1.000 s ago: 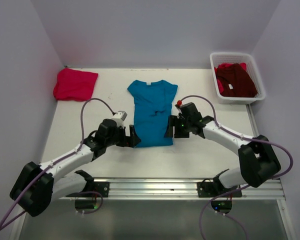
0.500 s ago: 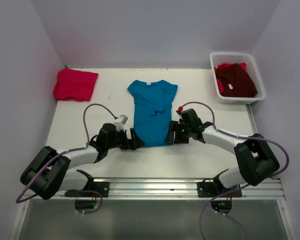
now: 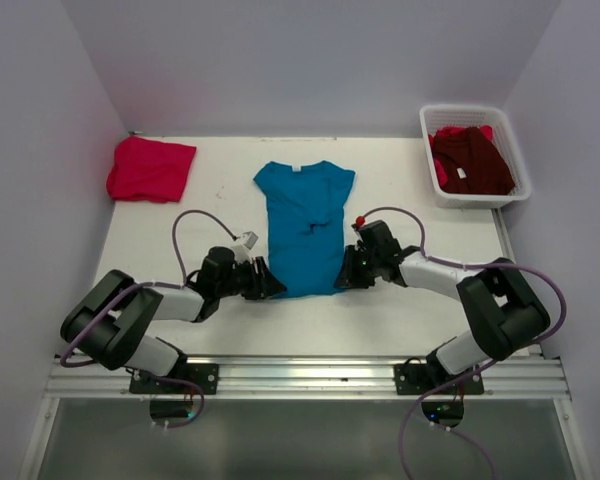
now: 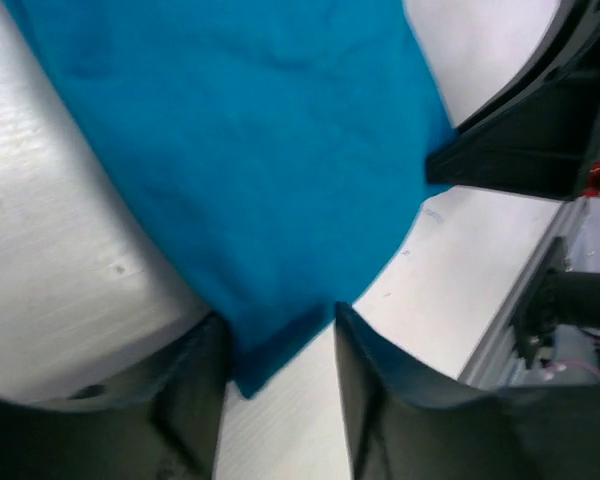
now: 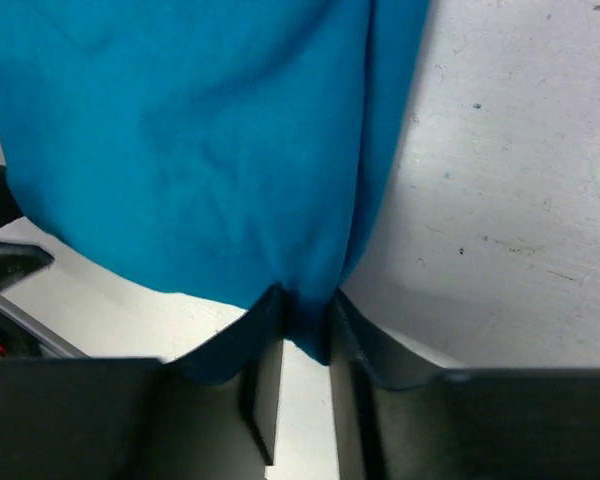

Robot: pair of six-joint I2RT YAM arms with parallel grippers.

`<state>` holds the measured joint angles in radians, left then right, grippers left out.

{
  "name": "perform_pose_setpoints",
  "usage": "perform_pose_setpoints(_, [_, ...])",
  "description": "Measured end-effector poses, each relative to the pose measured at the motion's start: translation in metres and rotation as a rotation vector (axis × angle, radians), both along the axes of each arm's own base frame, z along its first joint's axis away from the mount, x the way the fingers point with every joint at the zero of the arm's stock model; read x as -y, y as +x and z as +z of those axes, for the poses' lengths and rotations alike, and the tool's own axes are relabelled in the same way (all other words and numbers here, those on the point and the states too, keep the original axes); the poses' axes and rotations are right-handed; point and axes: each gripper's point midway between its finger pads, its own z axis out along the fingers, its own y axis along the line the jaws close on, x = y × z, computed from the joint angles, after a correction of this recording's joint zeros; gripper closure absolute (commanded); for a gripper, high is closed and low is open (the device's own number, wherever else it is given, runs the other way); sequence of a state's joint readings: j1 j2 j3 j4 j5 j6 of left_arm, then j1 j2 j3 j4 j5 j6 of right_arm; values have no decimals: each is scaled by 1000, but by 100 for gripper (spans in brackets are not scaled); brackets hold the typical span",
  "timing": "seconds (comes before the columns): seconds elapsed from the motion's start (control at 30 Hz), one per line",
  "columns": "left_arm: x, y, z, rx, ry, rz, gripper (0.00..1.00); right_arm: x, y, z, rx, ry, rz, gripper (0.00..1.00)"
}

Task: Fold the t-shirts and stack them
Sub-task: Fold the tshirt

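The teal-blue t-shirt lay flat mid-table, its long axis running near to far, collar away from the arms. The right gripper pinched its right hem corner. The left gripper stood part-spread around the left corner.

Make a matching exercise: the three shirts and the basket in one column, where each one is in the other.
Things:
1. teal shirt
2. red shirt
3. maroon shirt
4. basket

Places:
A. far left corner of the table
B. far right corner of the table
C. inside the basket
D. spread flat in the middle of the table

Pairs: 1-D, 2-A, 3-C, 4-B
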<state>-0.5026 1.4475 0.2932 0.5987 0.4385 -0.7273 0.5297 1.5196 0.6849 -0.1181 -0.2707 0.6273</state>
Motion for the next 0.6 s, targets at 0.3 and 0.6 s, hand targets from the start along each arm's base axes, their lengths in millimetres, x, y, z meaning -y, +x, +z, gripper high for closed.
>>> perform_pose_setpoints(0.3, [-8, -13, -17, -79, 46, -1, 100, 5, -5, 2, 1, -9, -10, 100])
perform_pose_setpoints(0.6, [-18, -29, -4, -108, 70, 7, 100, 8, -23, 28, 51, 25, 8, 100])
